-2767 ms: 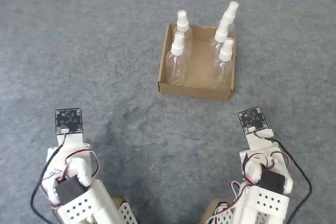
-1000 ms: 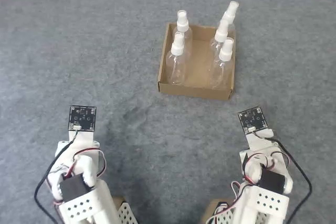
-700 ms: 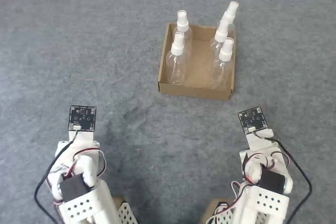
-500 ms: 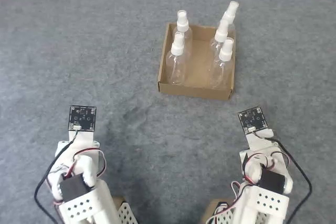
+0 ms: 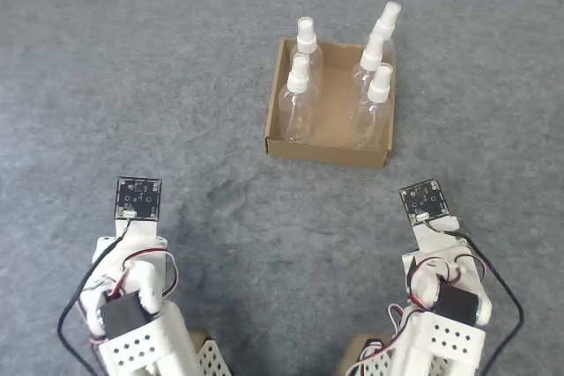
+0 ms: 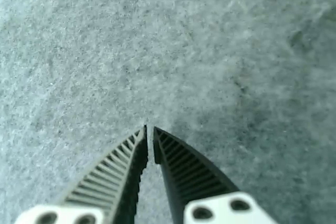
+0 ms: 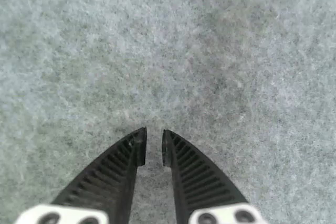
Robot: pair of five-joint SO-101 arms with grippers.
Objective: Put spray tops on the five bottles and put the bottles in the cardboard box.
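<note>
- All five bottles [image 5: 297,110], spray tops [image 5: 306,29] fitted, stand in the cardboard box [image 5: 326,152], upper centre of the high view.
- My left gripper [image 6: 149,129] and right gripper [image 7: 153,132] are nearly closed, empty.
- Nothing seems left to do.

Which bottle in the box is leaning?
The rear spray bottle of the three-bottle row in the cardboard box: its top tilts outward, while the rest stand upright.

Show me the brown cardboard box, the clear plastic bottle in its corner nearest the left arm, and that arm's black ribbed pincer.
Brown cardboard box [image 5: 326,152]: high view, near outer wall.
Clear plastic bottle [image 5: 296,114]: high view, see-through body.
Left gripper [image 6: 149,132]: left wrist view, midway between its black fingertips.
</note>
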